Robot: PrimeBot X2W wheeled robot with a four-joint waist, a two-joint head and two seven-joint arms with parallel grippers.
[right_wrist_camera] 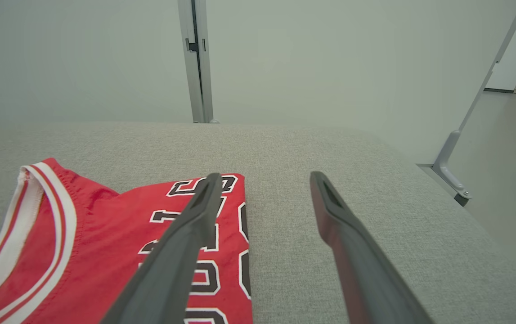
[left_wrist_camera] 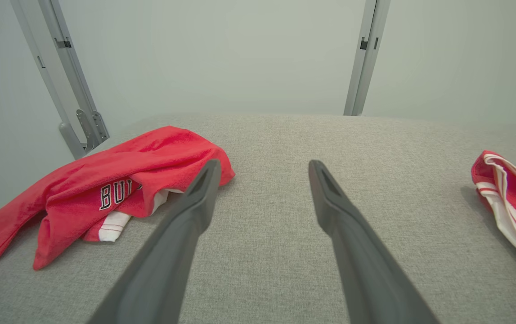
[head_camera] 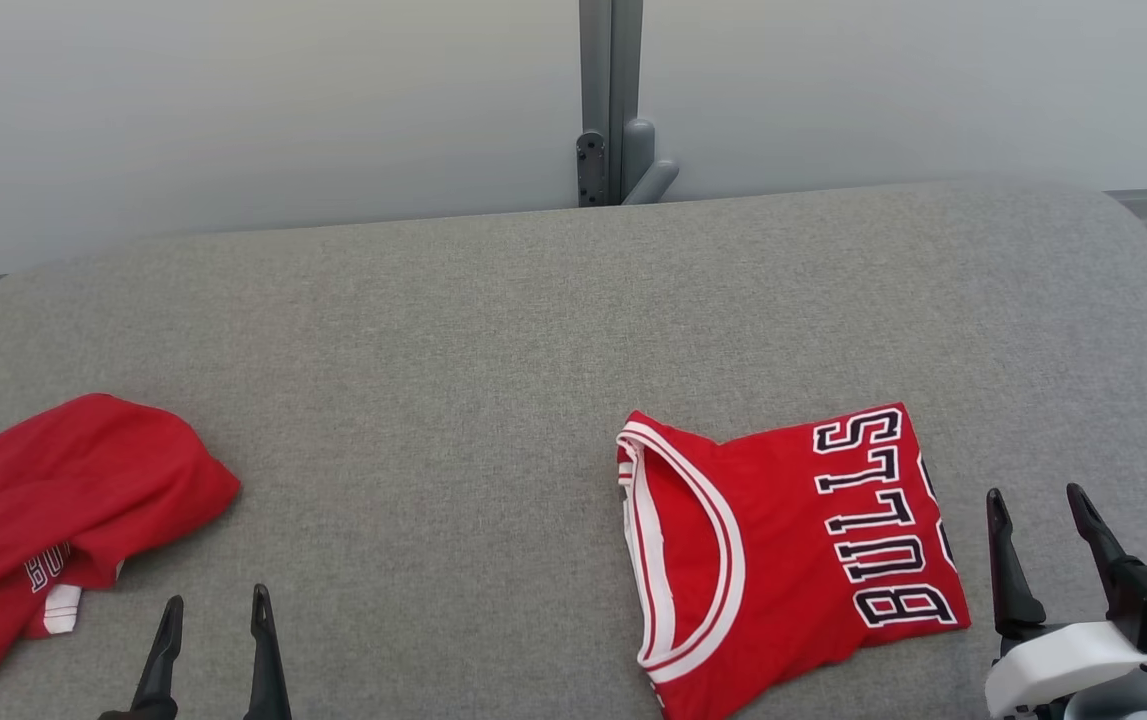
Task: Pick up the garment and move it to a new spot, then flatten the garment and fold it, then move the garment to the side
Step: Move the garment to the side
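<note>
Right gripper [head_camera: 1033, 493]: jaws apart, empty, just beside the folded jersey [head_camera: 793, 540], which lies flat at the right of the grey surface [head_camera: 493, 350]. Left gripper [head_camera: 216, 597]: apart, near the crumpled garment [head_camera: 63, 490]. Likely next: pinch one outer edge, not the bunch, and lift it clear.

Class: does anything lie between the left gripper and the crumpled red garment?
Nothing visible does. Only the bare grey cloth surface separates the open left gripper from the crumpled red garment lying to its left.

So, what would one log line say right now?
folded jersey: flat, robot's right | crumpled jersey: robot's left | left gripper: open, empty | right gripper: open, empty
</note>
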